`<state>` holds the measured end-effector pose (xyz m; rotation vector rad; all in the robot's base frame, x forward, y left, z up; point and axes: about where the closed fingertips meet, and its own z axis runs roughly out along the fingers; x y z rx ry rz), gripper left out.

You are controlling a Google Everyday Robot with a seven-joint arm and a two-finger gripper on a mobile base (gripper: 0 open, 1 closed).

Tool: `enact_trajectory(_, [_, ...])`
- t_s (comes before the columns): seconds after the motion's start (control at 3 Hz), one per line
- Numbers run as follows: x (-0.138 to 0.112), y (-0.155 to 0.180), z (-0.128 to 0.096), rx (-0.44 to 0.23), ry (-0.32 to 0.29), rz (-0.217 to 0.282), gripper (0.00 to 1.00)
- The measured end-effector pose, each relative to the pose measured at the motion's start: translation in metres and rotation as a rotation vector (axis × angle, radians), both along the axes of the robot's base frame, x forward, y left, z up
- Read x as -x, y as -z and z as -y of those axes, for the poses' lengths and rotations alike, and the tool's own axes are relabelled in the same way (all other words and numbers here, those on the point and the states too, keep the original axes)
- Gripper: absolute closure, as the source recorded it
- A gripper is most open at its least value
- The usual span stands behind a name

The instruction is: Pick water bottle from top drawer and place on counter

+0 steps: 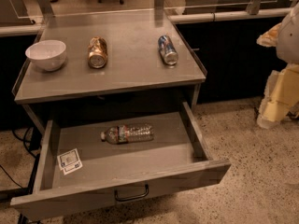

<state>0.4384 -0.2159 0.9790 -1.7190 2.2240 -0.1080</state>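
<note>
The water bottle [127,134] lies on its side in the middle of the open top drawer [93,164], white cap pointing left. The drawer is pulled out, with a black handle [131,193] on its front and a small white card [69,160] at its front left. The counter [131,73] is the grey table top right above it. My gripper [271,111] hangs at the right edge of the view, over the floor, well to the right of the drawer and apart from the bottle. It holds nothing I can see.
On the counter a white bowl [46,54] sits at the left, a gold can [97,52] lies in the middle and a blue-silver can [167,50] lies at the right. Speckled floor [252,171] spreads to the right of the drawer.
</note>
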Motion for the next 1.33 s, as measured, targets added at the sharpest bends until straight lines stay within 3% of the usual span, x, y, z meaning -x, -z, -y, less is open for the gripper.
enact_trajectory(0.33, [0.0, 0.0, 0.0, 0.0, 0.0, 0.0, 0.0])
enact_trajectory(0.67, [-0.009, -0.006, -0.019, -0.024, -0.058, 0.018, 0.0])
enact_trajectory(1.0, [-0.017, -0.008, -0.057, -0.086, -0.154, 0.007, 0.0])
enact_trajectory(1.33, [-0.017, -0.008, -0.057, -0.086, -0.154, 0.007, 0.0])
